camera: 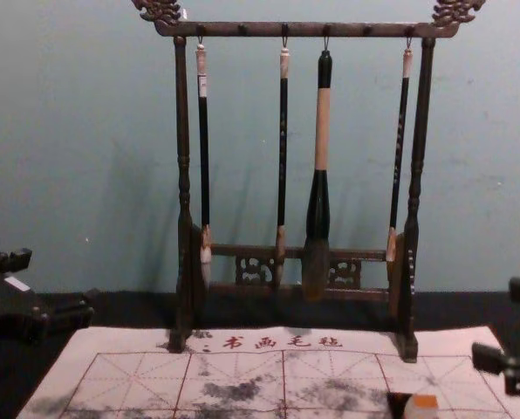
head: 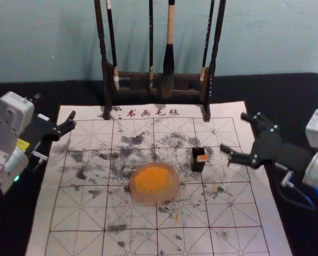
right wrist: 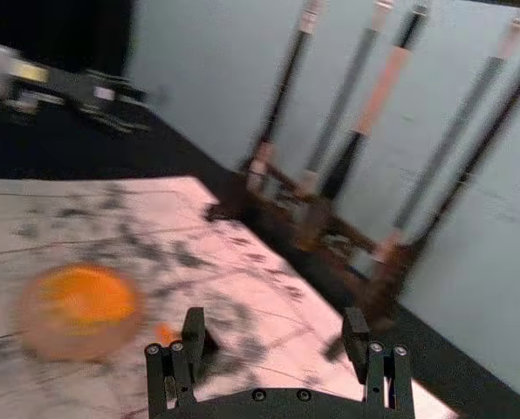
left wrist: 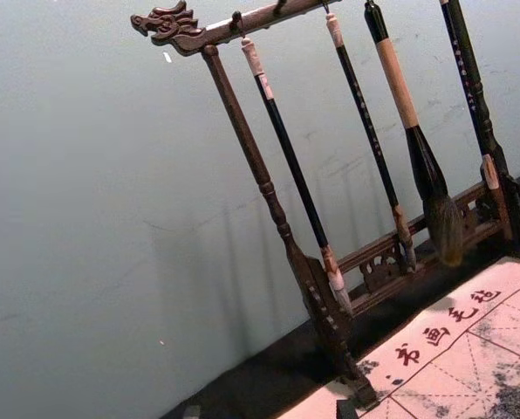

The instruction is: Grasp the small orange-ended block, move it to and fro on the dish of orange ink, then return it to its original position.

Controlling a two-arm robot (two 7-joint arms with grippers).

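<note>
The small orange-ended block (head: 202,158) rests against a dark block (head: 198,166) on the mat. Left of it sits the round dish (head: 154,199) of orange ink (head: 152,178). My right gripper (head: 233,132) is open to the right of the block, apart from it. In the right wrist view, my right gripper (right wrist: 275,323) has nothing between its fingers; one finger partly covers the dark block (right wrist: 209,347), beside the orange end (right wrist: 165,333). My left gripper (head: 54,106) is parked open at the mat's far left; its fingertips edge into the left wrist view (left wrist: 269,410).
A wooden rack (camera: 183,175) with several hanging brushes (camera: 322,131) stands at the mat's far edge, before the wall. The ink-stained, grid-lined mat (head: 132,240) lies on a black table (head: 287,96).
</note>
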